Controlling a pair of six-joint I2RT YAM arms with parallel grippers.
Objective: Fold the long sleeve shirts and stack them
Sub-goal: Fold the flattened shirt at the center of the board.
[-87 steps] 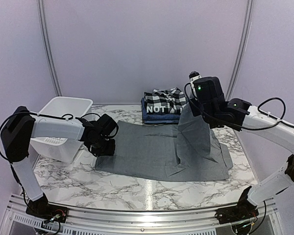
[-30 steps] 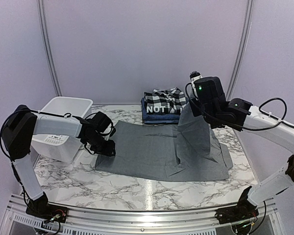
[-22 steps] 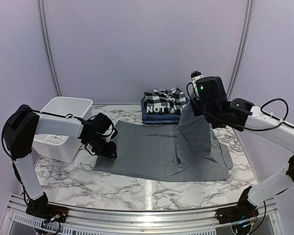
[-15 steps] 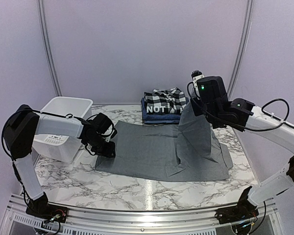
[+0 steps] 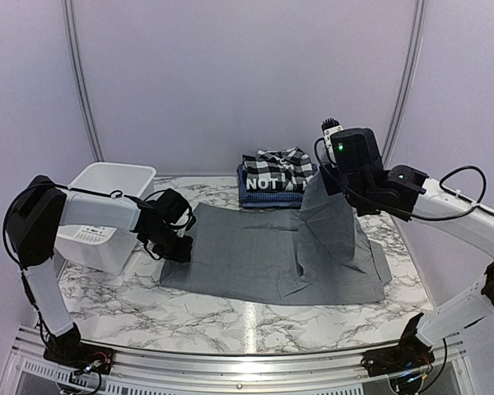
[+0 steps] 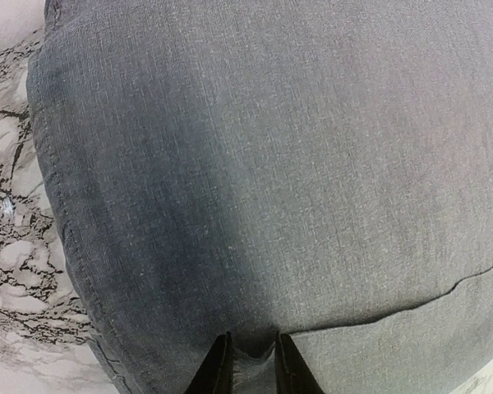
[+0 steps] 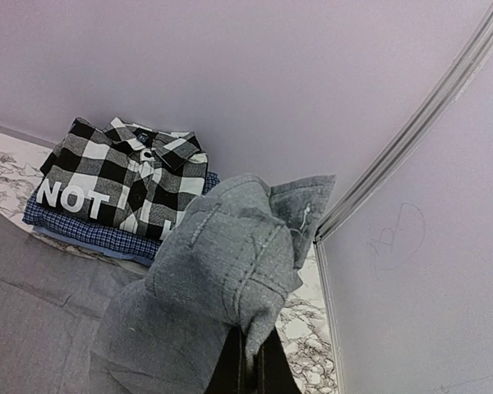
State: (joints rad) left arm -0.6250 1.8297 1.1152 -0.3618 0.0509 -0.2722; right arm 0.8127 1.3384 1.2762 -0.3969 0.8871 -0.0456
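- Top view: the grey shirt (image 5: 255,255) lies spread on the marble-patterned desk (image 5: 230,321), its long axis running left to right. Its right end is pulled up into a peak by the right hand (image 5: 319,179). The left hand (image 5: 174,247) sits low at the shirt's left edge, just beside a white tub (image 5: 107,197). A stack of folded shirts (image 5: 273,177) lies behind, against pale lilac walls.
- Left wrist view: only here is the gap between the fingers plain. The left hand's fingers (image 6: 222,371) stand close together, still a little open around a small fold of grey cloth near the hem, with veined desk at the left.
- Right wrist view: the right hand is pressed together on a stitched edge of the raised cloth. It also separates the stack into a black-and-white plaid shirt lettered in white (image 7: 74,197) on top and a blue checked shirt (image 7: 74,223) beneath.
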